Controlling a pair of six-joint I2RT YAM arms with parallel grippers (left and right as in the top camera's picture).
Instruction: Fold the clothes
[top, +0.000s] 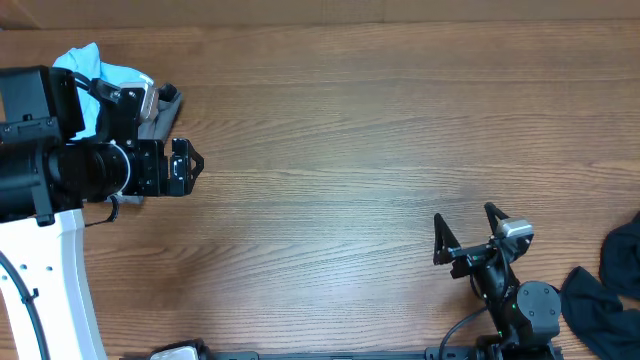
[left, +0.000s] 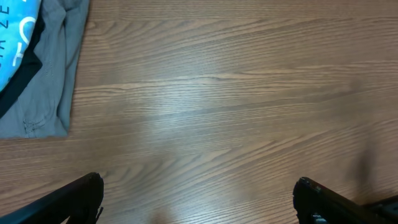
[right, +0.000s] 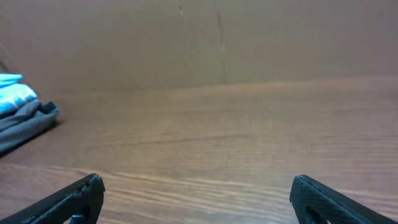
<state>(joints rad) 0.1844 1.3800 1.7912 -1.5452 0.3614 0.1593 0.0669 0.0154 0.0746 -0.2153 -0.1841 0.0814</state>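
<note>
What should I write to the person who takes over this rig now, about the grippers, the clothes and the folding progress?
Left gripper: open, empty, beside the pile at the far left.
Right gripper: open, empty, at the near right.
Clothes: light-blue T-shirt folded on a grey garment; dark garment crumpled at the table's right edge.
Done: the far-left pile looks folded.
Left: spread and fold the dark garment.
</note>
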